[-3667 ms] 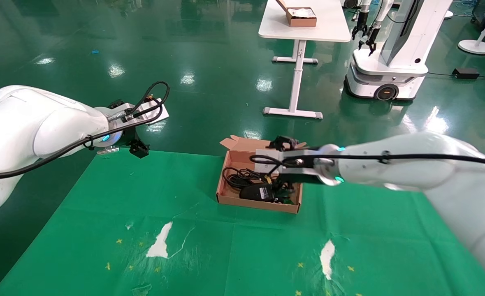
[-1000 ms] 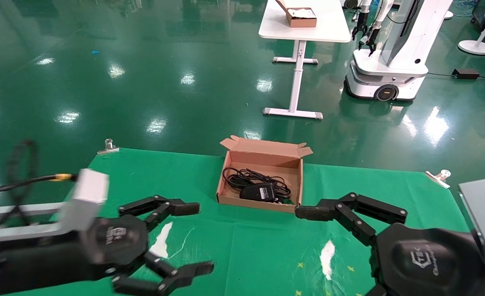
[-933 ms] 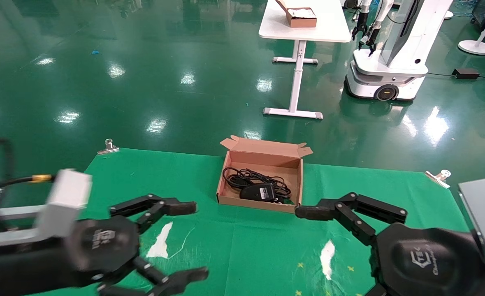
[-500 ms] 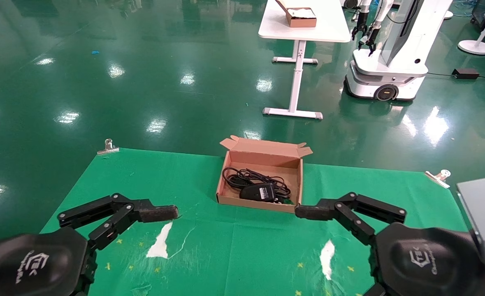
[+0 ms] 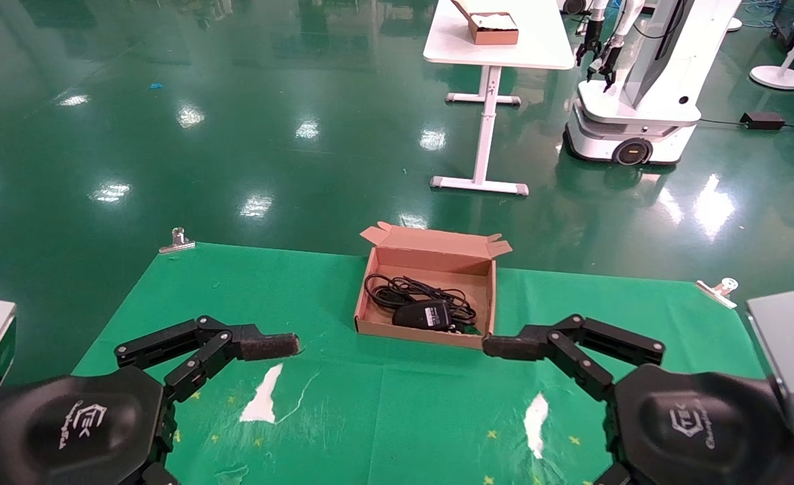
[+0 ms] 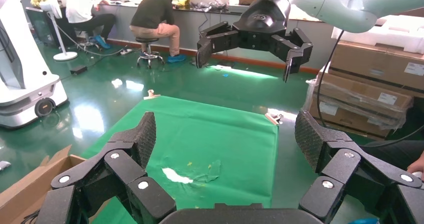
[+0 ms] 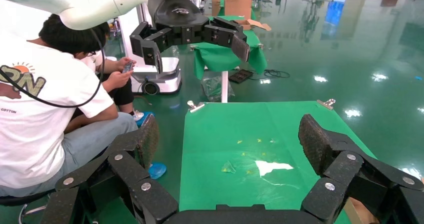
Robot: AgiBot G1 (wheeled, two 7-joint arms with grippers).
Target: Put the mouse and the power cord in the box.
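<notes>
Mouse [image 5: 422, 314] and power cord [image 5: 397, 290] are lying inside box [image 5: 425, 258] | left gripper [image 6: 225, 139], right gripper [image 7: 227, 136] are idling splayed, empty | you're keeping both clear.

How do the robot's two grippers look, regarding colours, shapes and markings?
The left gripper and the right gripper are alike: matte black rounded housings with a pale printed logo, linked black fingers with silver pivot screws, and rough textured pads. A grey box-shaped module sits beside each wrist.
</notes>
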